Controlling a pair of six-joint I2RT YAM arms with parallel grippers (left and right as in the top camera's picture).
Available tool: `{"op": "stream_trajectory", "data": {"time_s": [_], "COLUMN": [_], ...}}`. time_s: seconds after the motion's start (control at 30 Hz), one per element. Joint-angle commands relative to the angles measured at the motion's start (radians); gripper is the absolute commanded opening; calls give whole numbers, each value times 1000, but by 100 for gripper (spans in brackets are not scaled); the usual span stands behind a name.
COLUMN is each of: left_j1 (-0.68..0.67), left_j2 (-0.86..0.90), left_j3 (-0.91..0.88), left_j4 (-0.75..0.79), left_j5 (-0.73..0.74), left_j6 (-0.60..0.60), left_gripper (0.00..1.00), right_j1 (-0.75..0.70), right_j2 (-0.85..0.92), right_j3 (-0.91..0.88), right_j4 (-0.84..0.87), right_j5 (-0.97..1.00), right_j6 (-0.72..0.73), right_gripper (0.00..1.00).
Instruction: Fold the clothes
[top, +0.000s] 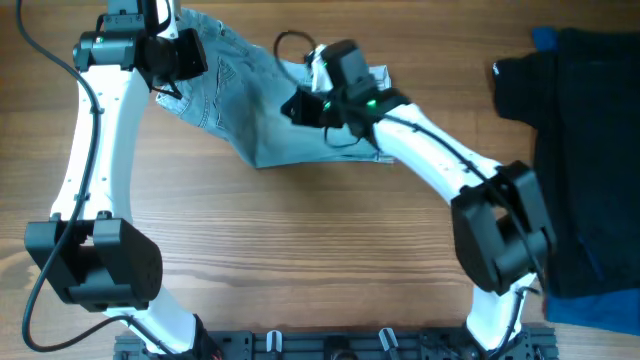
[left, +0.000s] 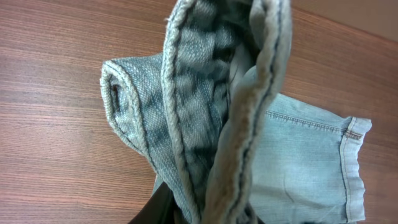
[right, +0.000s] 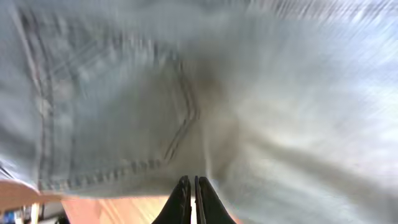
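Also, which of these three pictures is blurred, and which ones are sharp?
Right wrist view: the denim shorts are smeared by blur, only the right tool looks crisp. Left wrist view: sharp, the stitching readable. Overhead view: sharp except for the blurred right arm, with even light and soft shadows.

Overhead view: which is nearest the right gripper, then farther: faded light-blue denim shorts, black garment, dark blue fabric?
1. The faded light-blue denim shorts, under the right gripper.
2. The black garment, far right.
3. The dark blue fabric, showing at its edges.
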Motion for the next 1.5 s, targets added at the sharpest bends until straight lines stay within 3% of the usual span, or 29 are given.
{"op": "stream_trajectory", "data": {"time_s": [0.0,0.17,0.33,0.43,0.7,0.77,0.87,1.03,1.13,1.37,1.47], "left_j1": [-14,-20,-20,-20,-23,-27,-31,-88,-142,-249,-294], "left_j2": [-32,-32,-32,-32,-31,-31,-31,-31,-23,19,35], "left_j3": [35,35,35,35,35,35,35,35,35,35,35], "left_j4": [7,6,6,2,-8,-14,-24,-19,-8,62,80], "left_j5": [2,2,2,2,1,-20,-25,-48,-130,-137,-137], "left_j6": [-6,-6,-6,-6,-30,-51,-55,-74,-94,-164,-187], "left_gripper": [18,18,19,19,16,14,11,10,11,13,14], "right_j1": [4,56,113,100,-95,-152,-270,-384,-410,-413,-413], "right_j2": [40,209,335,327,202,171,63,-23,-17,-16,-16], "right_j3": [5,5,6,6,6,6,6,6,-8,-10,-10], "right_j4": [22,207,319,325,312,259,-37,-434,-491,-546,-590], "right_j5": [10,37,37,12,-160,-232,-198,191,224,231,350], "right_j6": [8,155,157,106,88,31,-182,-365,-443,-445,-417], "right_gripper": [4,4,4,4,4,4,4,4,4,4,4]}}
